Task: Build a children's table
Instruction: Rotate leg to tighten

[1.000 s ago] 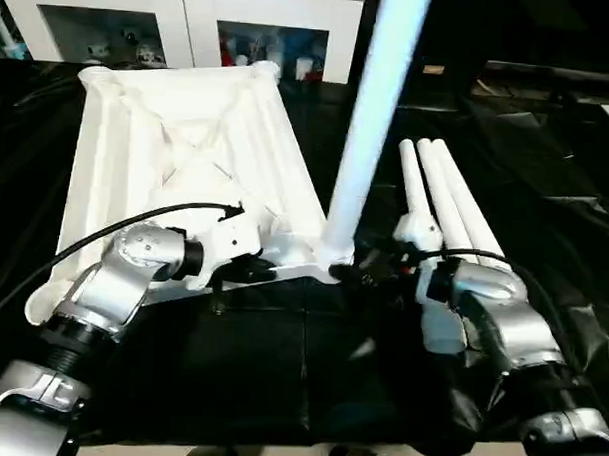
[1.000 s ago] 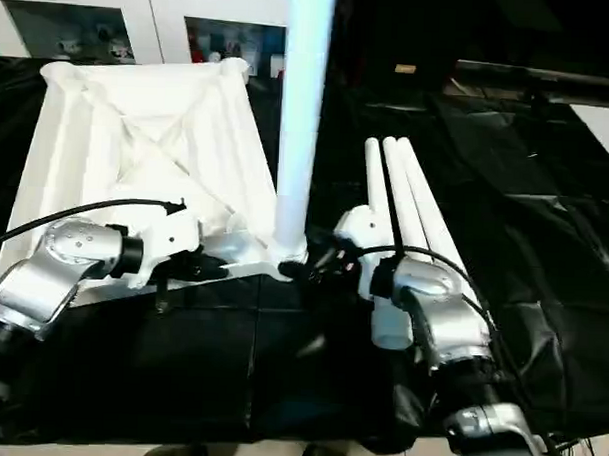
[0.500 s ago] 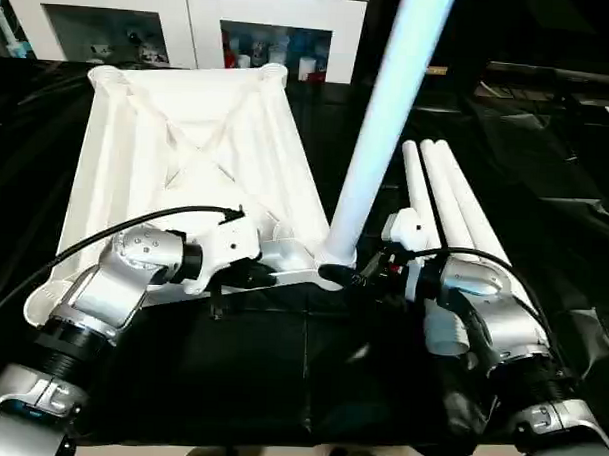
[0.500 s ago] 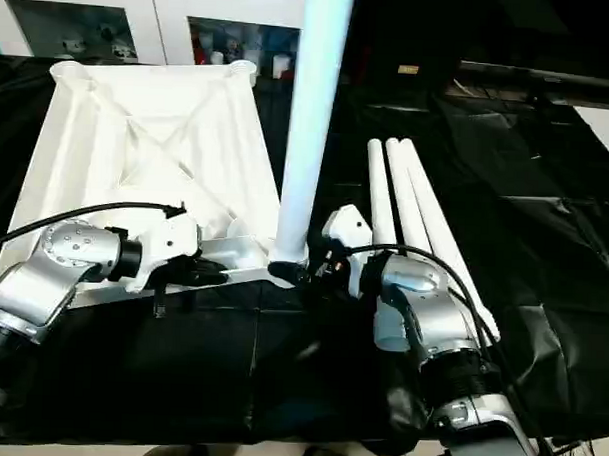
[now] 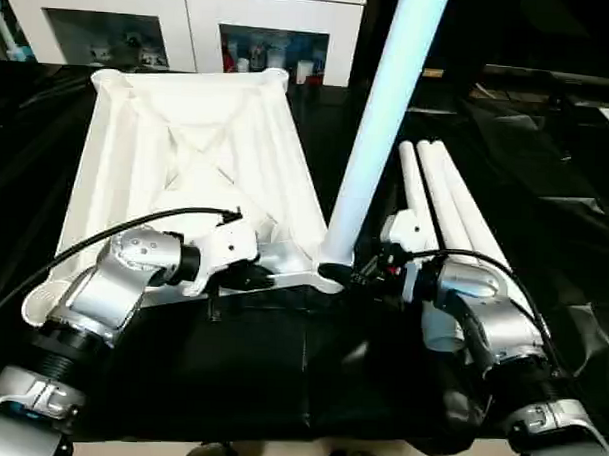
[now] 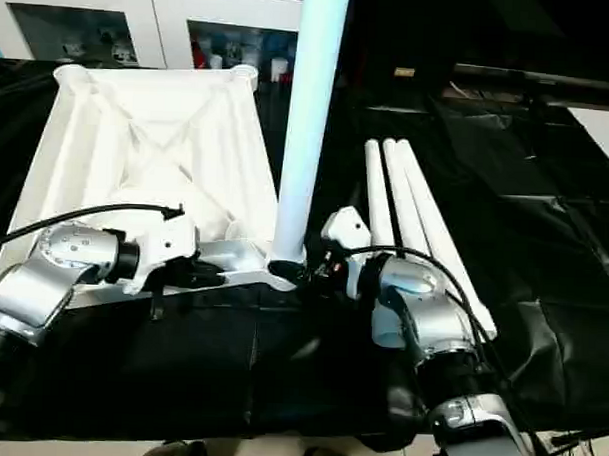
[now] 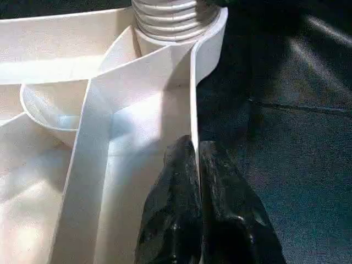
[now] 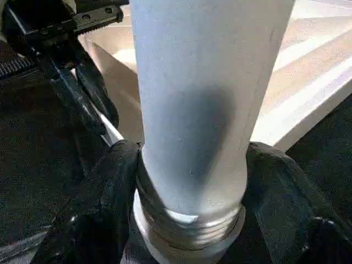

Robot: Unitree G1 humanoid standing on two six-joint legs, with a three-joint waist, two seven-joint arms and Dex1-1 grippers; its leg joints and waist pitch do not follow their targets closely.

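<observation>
Left eye view, right gripper (image 5: 345, 277) clamping upright leg (image 5: 380, 121), left gripper (image 5: 251, 278) pinching tabletop rim (image 7: 193, 110).

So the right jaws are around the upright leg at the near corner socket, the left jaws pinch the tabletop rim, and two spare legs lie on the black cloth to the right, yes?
Nearly. Three spare legs lie side by side on the black cloth, not two; the right eye view shows them. The rest holds: the right gripper is around the upright leg at the socket, and the left gripper pinches the tabletop rim.
</observation>
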